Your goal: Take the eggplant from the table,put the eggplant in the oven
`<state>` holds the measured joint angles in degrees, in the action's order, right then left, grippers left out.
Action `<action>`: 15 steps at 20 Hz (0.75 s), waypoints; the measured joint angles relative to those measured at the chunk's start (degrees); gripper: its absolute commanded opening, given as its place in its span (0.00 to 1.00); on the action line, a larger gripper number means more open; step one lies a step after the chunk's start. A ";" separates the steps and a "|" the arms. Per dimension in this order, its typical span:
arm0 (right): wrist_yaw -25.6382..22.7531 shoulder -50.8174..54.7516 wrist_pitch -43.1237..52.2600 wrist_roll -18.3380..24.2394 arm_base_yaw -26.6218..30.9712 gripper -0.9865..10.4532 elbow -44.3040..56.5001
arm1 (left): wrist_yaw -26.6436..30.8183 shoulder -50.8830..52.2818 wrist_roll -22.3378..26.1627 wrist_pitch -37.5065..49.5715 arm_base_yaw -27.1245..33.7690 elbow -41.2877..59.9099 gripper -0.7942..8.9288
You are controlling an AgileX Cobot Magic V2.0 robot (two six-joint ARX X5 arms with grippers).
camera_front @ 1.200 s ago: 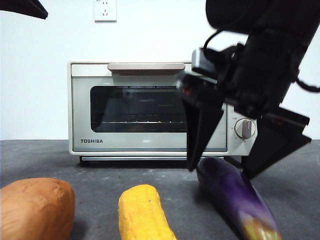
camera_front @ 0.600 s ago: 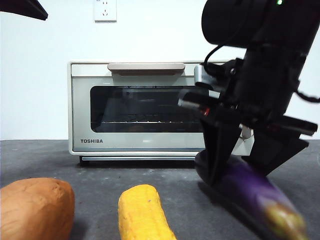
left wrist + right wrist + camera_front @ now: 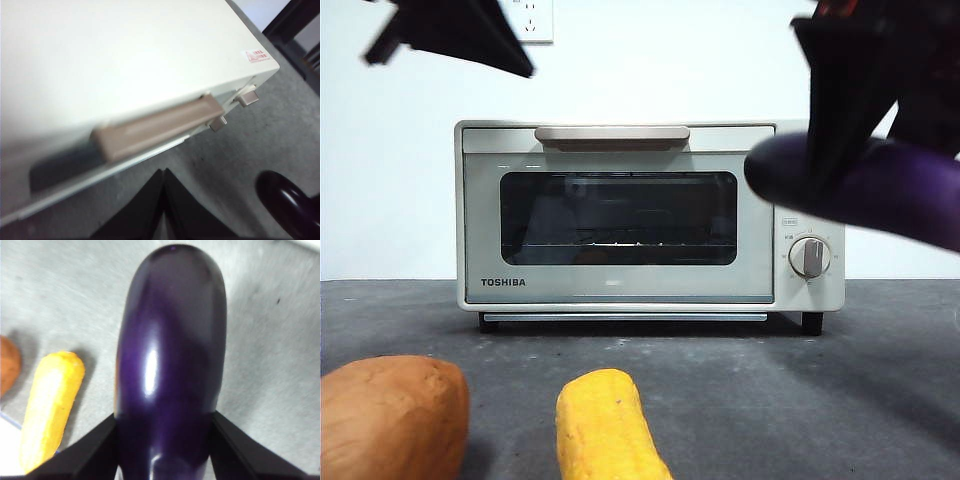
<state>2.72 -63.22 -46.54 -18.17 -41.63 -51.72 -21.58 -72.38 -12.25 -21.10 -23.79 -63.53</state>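
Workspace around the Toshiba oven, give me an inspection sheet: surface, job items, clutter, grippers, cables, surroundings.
Surface: dark grey speckled table, no spills seen.
Job's things: eggplant lifted off the table, in front of the oven's knob side; oven door shut, bar handle untouched.
Clutter: yellow corn-like piece and brown-orange sweet potato lying at the table's near edge, apart from each other.
Grippers: right gripper clamped on the eggplant, one jaw at each side; left gripper shut, empty, hanging above and in front of the oven handle.
Cables: nothing seen.
Surroundings: white wall with a socket above the oven.
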 measured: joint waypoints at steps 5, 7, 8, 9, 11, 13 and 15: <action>-5.90 4.63 -4.11 0.44 0.00 0.18 0.00 | 1.09 -13.94 7.74 -5.20 -3.06 -14.78 0.09; -8.94 6.34 -5.79 0.44 0.00 0.18 0.00 | 1.16 -17.35 9.01 -6.60 -3.50 -17.00 0.09; -10.14 6.97 -6.12 0.44 0.00 0.18 0.00 | 1.18 -18.51 9.86 -6.80 -3.67 -17.03 0.09; -10.51 7.39 -6.40 0.44 0.00 0.18 0.00 | 1.16 -19.12 10.23 -7.50 -3.76 -17.03 0.09; -11.96 8.04 -6.60 0.44 0.02 0.18 0.00 | 1.09 -19.17 11.23 -9.01 -4.11 -17.42 0.09; -12.92 8.24 -6.51 0.44 0.00 0.18 0.00 | 1.07 -19.06 12.02 -10.86 -4.35 -17.88 0.09; -13.03 8.24 -6.38 0.44 0.00 0.18 0.00 | 0.70 -18.71 13.09 -14.47 -4.74 -18.29 0.09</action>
<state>-10.31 -54.98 -52.93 -17.74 -41.63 -51.72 -20.88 -91.09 0.84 -35.57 -28.53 -81.82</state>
